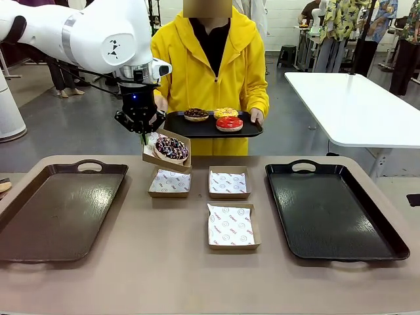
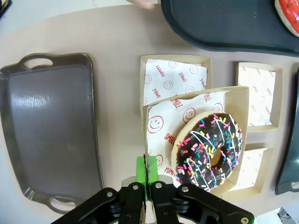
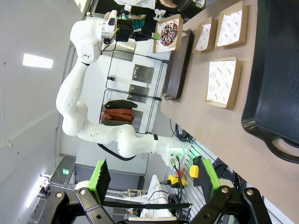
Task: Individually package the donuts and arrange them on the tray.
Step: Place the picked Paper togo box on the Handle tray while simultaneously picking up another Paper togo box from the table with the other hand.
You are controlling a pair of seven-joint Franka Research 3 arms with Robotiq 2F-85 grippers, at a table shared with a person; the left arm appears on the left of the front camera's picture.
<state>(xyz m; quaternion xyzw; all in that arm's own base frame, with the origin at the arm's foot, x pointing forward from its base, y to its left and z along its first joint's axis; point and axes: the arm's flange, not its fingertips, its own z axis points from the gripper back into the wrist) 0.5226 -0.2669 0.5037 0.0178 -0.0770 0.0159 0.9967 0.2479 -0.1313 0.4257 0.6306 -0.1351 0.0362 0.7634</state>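
Donut with coloured sprinkles [image 2: 209, 150] sat in a cardboard box [image 2: 243, 100] that the left jaws had clenched by one rim. In the left wrist view the green pads [image 2: 141, 170] pinched the box wall and the edge of its printed paper liner [image 2: 161, 123] between them. The donut lay toward the side of the box away from the grip.

In the front view the box [image 1: 164, 161] hung off the desk [image 1: 131, 282], tilted so that its open face leaned toward the robot's side. The left arm [image 1: 98, 33] reached in from picture left.

Right jaws: released. In the right wrist view the fingers [image 3: 100, 175] stood wide apart with nothing between them.

On the desk were three more paper-lined boxes:
- one just under the lifted box [image 1: 169, 194]
- one beside that [image 1: 229, 195]
- one nearer the robot [image 1: 233, 247]

A brown tray [image 1: 59, 210] lay at the robot's left end of the desk. A black tray [image 1: 328, 210] lay at the right end. Both sat well apart from the boxes.

Across the desk a person in a yellow hooded top [image 1: 210, 59] held a black serving tray [image 1: 190, 126] level, one hand [image 1: 256, 117] at its end. On it were three donuts: dark chocolate [image 1: 196, 114], yellow-iced [image 1: 226, 112] and red-iced [image 1: 229, 123]. The red one was nearest the robot. The left jaws were just beside that tray's near end.
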